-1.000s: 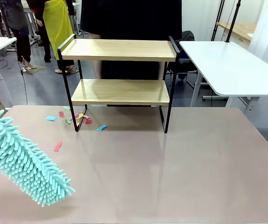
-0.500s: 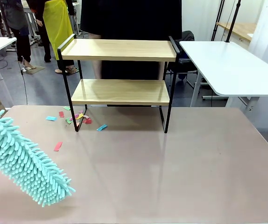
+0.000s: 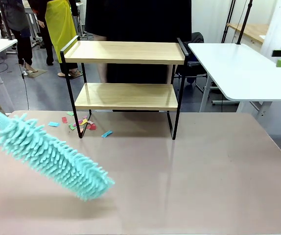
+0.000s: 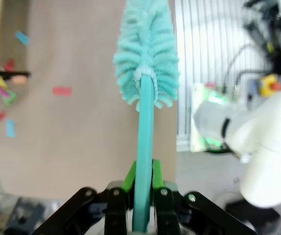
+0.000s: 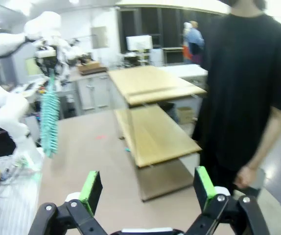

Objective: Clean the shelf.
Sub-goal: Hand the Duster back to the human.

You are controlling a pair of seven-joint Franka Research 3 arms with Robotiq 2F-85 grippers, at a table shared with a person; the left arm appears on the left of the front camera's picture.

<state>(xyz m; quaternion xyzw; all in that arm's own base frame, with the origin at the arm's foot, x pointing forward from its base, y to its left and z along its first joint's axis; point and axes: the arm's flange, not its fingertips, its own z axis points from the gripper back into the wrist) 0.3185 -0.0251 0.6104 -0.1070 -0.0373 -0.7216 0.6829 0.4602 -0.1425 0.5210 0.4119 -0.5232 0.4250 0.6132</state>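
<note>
Teal duster (image 3: 52, 156) pinched in left claw (image 4: 143, 182); right claw (image 5: 148, 188) spread; shelf (image 3: 126, 73) boards bare.

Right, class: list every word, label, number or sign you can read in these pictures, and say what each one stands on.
None can be read.
The shelf boards are bare wood, with no print.
The duster carries no label.
The paper scraps on the table are plain coloured bits.
The yellow box in the left wrist view is too blurred to show any print.
</note>
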